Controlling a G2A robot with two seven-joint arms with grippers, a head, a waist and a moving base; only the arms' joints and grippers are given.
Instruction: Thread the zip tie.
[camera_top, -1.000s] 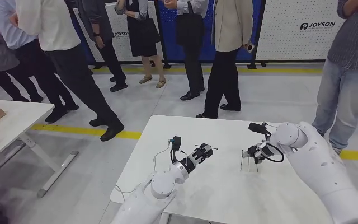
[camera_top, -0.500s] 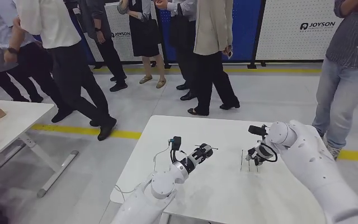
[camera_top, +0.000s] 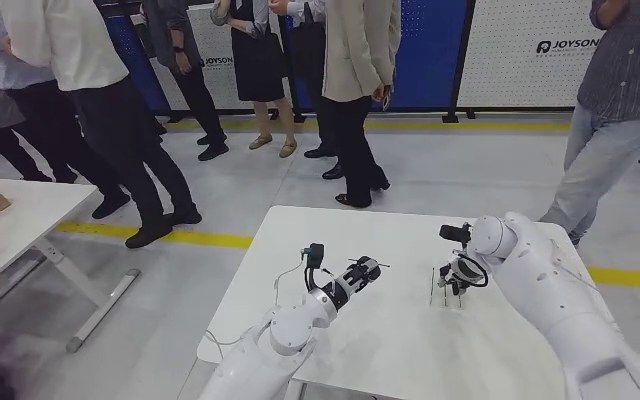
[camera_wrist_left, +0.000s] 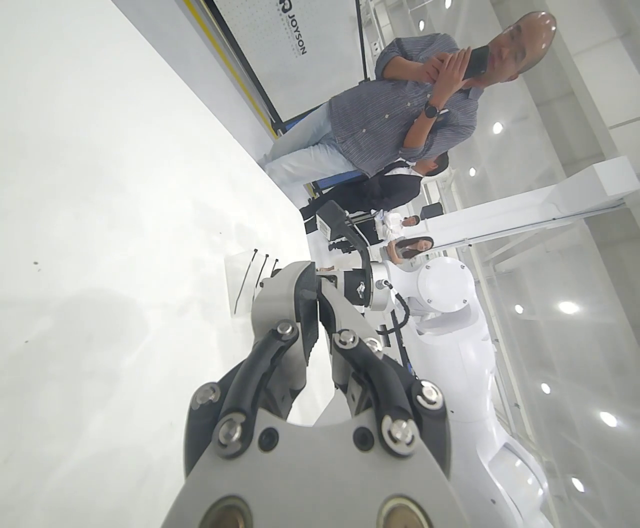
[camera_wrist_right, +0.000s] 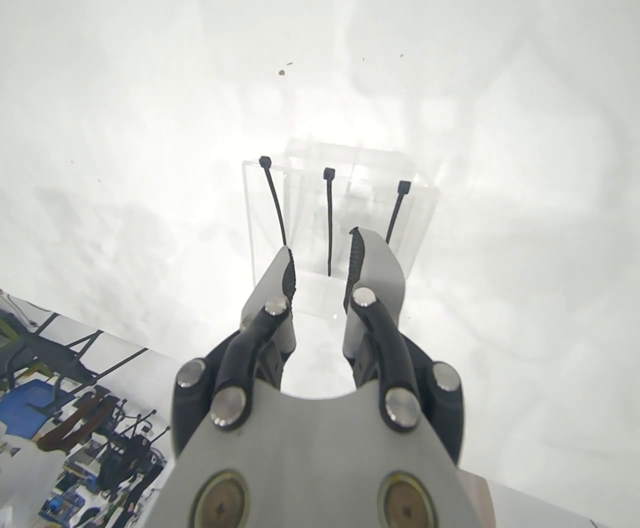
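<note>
Our right claw (camera_wrist_right: 321, 242): open, closest.
Middle zip tie (camera_wrist_right: 328, 220): just ahead, pointing straight into it.
Our left claw (camera_wrist_left: 312, 287): closed.

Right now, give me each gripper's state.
Left gripper: fingers shut, apparently on a thin zip tie.
Right gripper: open, fingers either side of the middle tie in the clear holder.
</note>
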